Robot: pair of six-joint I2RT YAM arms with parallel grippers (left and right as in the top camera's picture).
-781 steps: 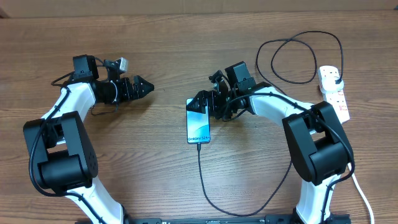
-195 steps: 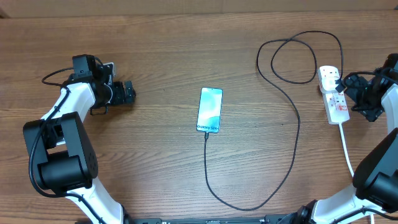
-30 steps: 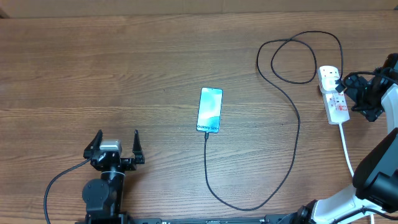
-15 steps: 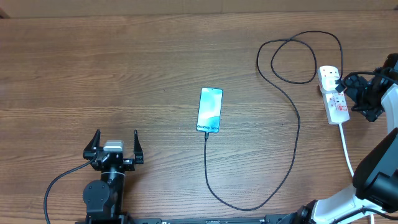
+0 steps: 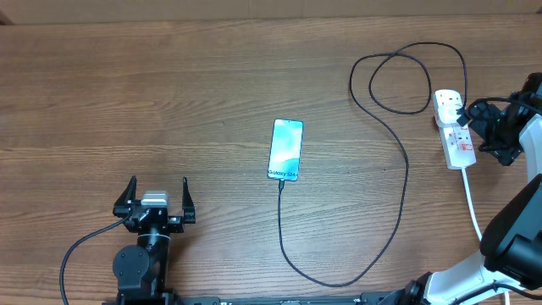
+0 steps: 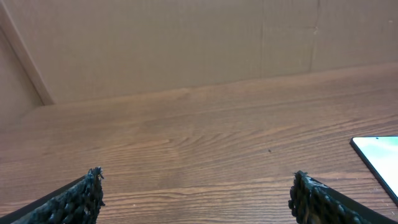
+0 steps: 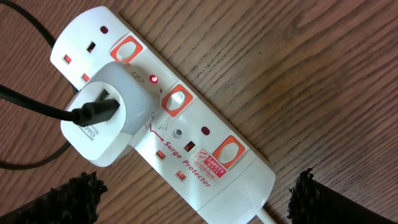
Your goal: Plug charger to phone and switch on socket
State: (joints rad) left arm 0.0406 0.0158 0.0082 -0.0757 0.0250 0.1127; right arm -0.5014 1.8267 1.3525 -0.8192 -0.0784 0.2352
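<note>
The phone (image 5: 286,150) lies flat mid-table with its blue-teal screen lit; a corner of it shows in the left wrist view (image 6: 378,153). The charger cable (image 5: 406,182) runs from the phone's near end, loops over the table and ends in a white adapter (image 7: 109,121) plugged into the socket (image 5: 457,140). In the right wrist view a small red light (image 7: 153,79) glows on the socket (image 7: 205,158). My right gripper (image 5: 481,129) (image 7: 196,196) is open, just right of and above the socket. My left gripper (image 5: 157,196) (image 6: 199,199) is open and empty near the front left edge.
The socket's thick white cord (image 5: 474,216) runs toward the front right edge. The black cable makes a loose coil (image 5: 398,80) at the back right. A cardboard wall (image 6: 186,43) stands behind the table.
Since 6.5 s ago my left arm has withdrawn from the far left to the front edge. Over the last second nothing has visibly moved. The phone sits slightly farther right than 26 s ago.
</note>
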